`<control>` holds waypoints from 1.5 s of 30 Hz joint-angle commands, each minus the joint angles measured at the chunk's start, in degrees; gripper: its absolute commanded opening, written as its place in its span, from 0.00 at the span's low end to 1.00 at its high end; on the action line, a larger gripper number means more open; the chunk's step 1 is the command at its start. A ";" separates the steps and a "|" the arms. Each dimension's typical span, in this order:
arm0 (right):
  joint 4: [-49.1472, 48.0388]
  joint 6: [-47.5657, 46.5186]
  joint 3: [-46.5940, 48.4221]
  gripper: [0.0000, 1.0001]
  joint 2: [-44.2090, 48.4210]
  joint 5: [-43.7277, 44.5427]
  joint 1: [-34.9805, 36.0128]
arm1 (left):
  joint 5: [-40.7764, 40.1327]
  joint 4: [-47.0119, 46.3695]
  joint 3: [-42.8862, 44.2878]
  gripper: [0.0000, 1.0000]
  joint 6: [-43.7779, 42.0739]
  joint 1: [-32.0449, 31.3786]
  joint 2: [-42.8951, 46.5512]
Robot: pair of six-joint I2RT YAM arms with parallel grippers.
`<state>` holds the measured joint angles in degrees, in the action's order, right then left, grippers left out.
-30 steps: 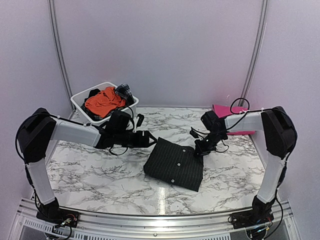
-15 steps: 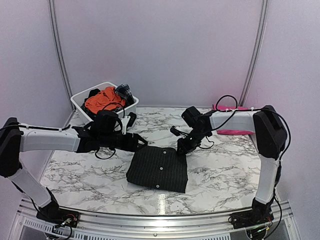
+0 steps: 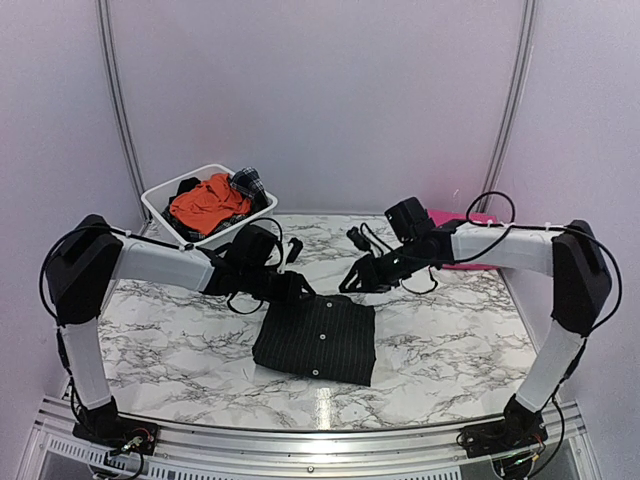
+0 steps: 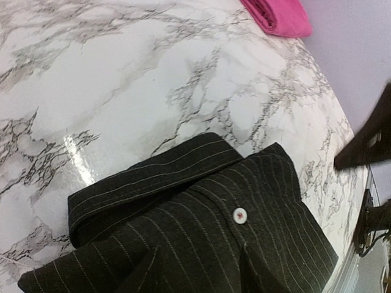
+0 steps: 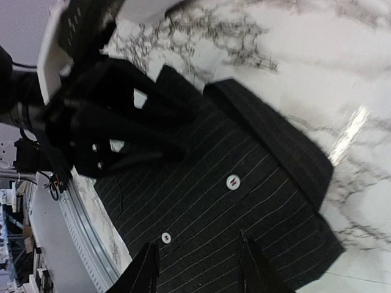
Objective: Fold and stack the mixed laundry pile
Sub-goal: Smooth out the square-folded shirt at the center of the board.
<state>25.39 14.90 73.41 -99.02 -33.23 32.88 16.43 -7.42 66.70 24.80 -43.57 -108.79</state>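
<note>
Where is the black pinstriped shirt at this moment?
Top view: the black pinstriped shirt lies folded centrally on the marble table, left gripper at its far-left corner, right gripper near its far-right corner.

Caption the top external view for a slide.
Left gripper and right gripper by the folded black pinstriped shirt on the marble table; orange garment in the white tub.

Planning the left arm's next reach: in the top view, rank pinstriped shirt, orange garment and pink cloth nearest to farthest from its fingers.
1. Pinstriped shirt, centre front, its corner right at the left fingers.
2. Orange garment, back left, in the white tub.
3. Pink cloth, far back right.
</note>
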 commanded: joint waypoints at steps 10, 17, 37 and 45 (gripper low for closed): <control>-7.72 3.20 -5.53 0.38 -14.89 -0.24 -6.70 | -2.35 2.68 1.56 0.47 7.76 3.74 -6.35; -4.89 3.23 -2.26 0.57 -2.64 -6.66 -2.55 | -4.47 0.79 -4.52 0.99 4.88 3.89 11.63; -74.49 47.86 -25.29 0.66 -22.13 -26.45 14.87 | -7.25 3.69 -17.63 0.99 11.84 4.55 32.53; -67.05 49.12 -17.03 0.85 -14.56 -21.68 20.08 | -9.64 6.71 -20.42 0.99 9.13 4.49 38.01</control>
<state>-48.03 64.42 49.93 -118.26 -57.98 49.45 8.43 -3.07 47.29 35.53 -39.31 -73.93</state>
